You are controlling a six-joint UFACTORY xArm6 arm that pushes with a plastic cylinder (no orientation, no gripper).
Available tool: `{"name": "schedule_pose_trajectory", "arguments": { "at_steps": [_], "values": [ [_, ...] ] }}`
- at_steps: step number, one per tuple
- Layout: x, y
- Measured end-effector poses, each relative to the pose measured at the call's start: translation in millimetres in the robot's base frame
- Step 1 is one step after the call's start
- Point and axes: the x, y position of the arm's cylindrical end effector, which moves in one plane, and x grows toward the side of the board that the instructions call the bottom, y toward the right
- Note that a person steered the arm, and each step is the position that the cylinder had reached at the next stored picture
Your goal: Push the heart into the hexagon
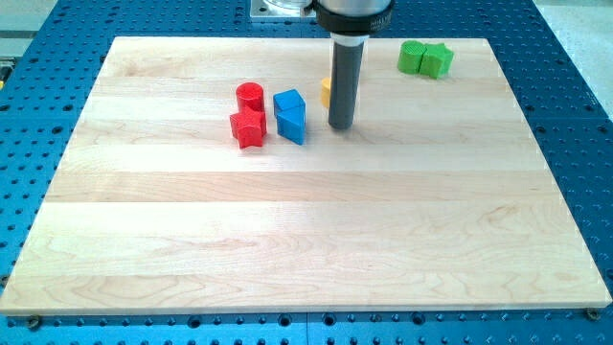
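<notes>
A yellow block [326,92] shows only as a sliver at the left edge of my rod, and its shape is hidden. My tip [340,126] rests on the board just below and to the right of that sliver. Two blue blocks stand left of the tip, touching each other: an upper blocky one [288,102] and a lower wedge-like one [294,126]. I cannot make out a heart or a hexagon for certain.
A red cylinder [250,96] and a red star [248,127] stand left of the blue blocks. Two green blocks [413,57] [439,60] touch each other near the board's top right edge. The wooden board [306,240] lies on a blue perforated table.
</notes>
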Motion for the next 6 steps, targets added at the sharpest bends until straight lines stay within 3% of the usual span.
{"name": "schedule_pose_trajectory", "arguments": {
  "at_steps": [3, 5, 6],
  "values": [
    [-31.4, 2.4],
    [14.3, -22.9],
    [-3.0, -29.6]
  ]
}}
